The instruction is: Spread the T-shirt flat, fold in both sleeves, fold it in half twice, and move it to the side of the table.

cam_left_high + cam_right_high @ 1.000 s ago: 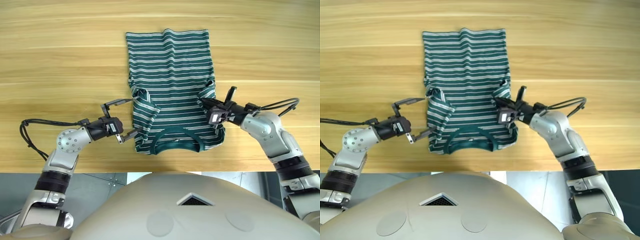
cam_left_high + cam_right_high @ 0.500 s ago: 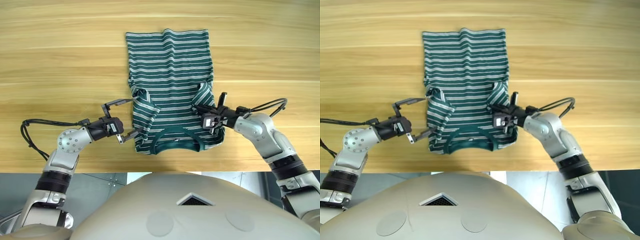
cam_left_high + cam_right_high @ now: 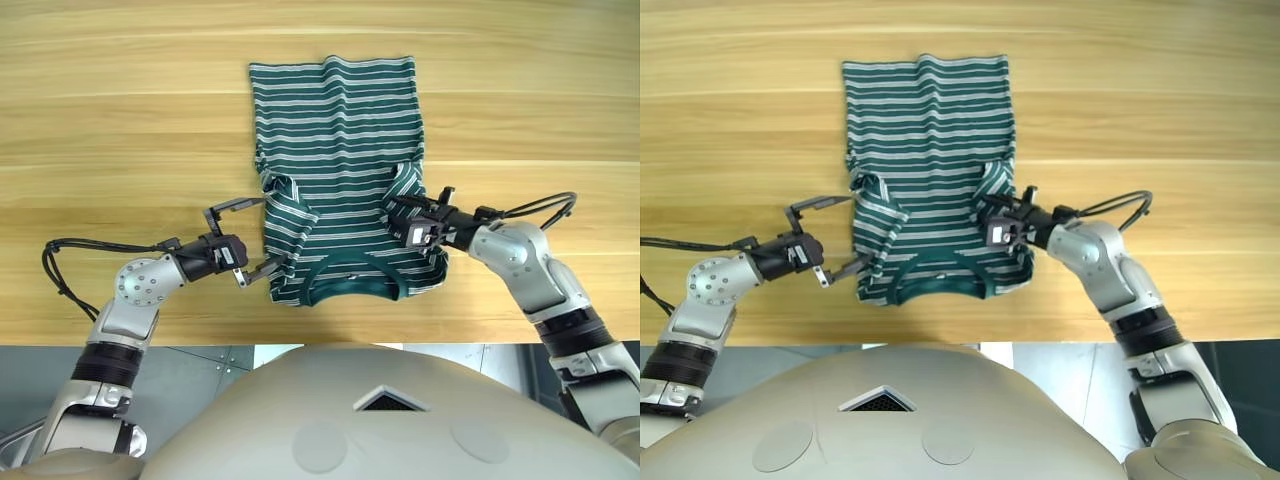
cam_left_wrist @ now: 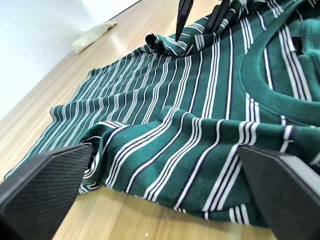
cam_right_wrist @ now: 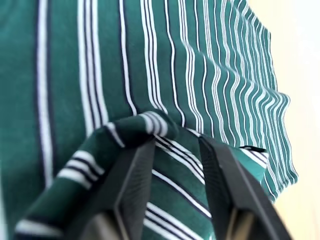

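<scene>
left eye view: green striped t-shirt [image 3: 335,140] flat on the wooden table [image 3: 120,100], hem toward 12 o'clock, collar [image 3: 352,275] toward 6 o'clock. both sleeves folded in over the body, left sleeve [image 3: 290,205] bunched at the 9 o'clock edge, right sleeve [image 3: 405,180] at the 3 o'clock edge. left gripper [image 3: 270,232] at about 8 o'clock of the t-shirt, low to the table, spread wide and straddling the near left corner of the cloth. in the left wrist view, the two fingers [image 4: 40,190] far apart, either side of the shoulder fold. right gripper [image 3: 400,207] at about 4 o'clock, over the right sleeve; in the right wrist view, opening and letting go of a raised fold of the striped cloth.
</scene>
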{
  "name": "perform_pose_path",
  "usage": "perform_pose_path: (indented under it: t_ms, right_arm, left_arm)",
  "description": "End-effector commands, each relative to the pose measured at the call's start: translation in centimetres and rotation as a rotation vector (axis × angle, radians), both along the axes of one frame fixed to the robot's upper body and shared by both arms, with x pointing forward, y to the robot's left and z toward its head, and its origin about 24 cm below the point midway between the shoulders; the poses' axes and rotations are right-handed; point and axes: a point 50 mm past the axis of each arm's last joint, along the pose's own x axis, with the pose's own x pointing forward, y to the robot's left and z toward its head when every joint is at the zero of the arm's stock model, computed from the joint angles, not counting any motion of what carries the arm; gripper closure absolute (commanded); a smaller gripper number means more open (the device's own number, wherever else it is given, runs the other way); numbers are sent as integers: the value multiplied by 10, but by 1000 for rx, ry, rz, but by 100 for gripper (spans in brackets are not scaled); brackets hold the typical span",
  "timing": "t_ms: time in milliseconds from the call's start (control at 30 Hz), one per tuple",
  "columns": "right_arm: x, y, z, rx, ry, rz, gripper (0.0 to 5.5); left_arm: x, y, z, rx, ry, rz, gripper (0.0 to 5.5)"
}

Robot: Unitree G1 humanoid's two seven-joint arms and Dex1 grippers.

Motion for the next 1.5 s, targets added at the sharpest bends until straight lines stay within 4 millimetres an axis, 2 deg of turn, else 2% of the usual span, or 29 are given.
perform_pose_path:
  t_ms: [33,100,200,300,367,433,567,700,867,1133,1400,1500]
  right_arm:
    - [-12,0,27,120,-1,49,309]
    - [-13,-7,47,206,-35,36,266]
    - [-7,-38,70,247,-118,-89,205]
    - [-6,-79,71,177,-154,-253,156]
    - [-9,-96,67,133,-150,-316,119]
    - [-16,-103,56,97,-103,-340,87]
    - [-27,-100,36,66,-13,-313,16]
    - [-37,-86,22,67,56,-251,12]
    - [-44,-73,14,79,106,-189,12]
    - [-49,-69,17,89,114,-165,12]
    - [-63,-70,19,72,138,-153,12]
    - [-59,-73,26,97,95,-190,12]
  left_arm:
    - [-1,-1,-3,10,7,-4,10]
    - [-1,-2,-3,7,7,-3,10]
    - [-1,-3,-4,3,6,-2,10]
    - [-1,-4,-5,0,5,-1,10]
    - [-1,-5,-5,-1,5,-1,10]
    - [-1,-5,-5,-1,4,-1,10]
    - [0,-6,-6,-1,4,-4,10]
    - [0,-6,-5,2,3,-5,10]
    - [0,-5,-4,3,2,-5,10]
    - [1,-5,-3,4,-2,-7,10]
    - [1,-5,-3,5,-2,-5,10]
    - [1,-5,-3,4,-1,-7,10]
